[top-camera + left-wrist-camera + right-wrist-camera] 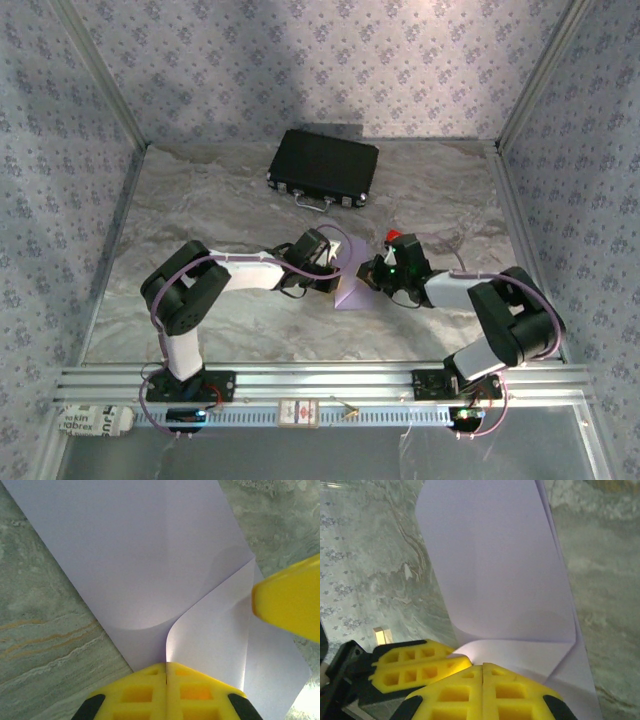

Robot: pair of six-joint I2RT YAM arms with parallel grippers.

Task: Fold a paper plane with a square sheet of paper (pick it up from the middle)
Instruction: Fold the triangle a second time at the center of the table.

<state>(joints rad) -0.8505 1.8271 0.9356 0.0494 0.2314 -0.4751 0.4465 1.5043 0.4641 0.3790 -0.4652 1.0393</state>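
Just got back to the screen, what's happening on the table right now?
Both arms are working the thin pale lilac square sheet of paper at mid-table. The left gripper is shut on a curled-up flap; the right gripper is shut, its tips at the folded edge. The sheet is folded in half and a corner fold is started, no plane shape yet. The black rectangular case lies behind, untouched.

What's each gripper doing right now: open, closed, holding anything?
Left gripper: closed, fingers pinching a curled-up edge of the sheet of paper.
Right gripper: closed, holding nothing, fingertips at a folded flap of the same sheet.
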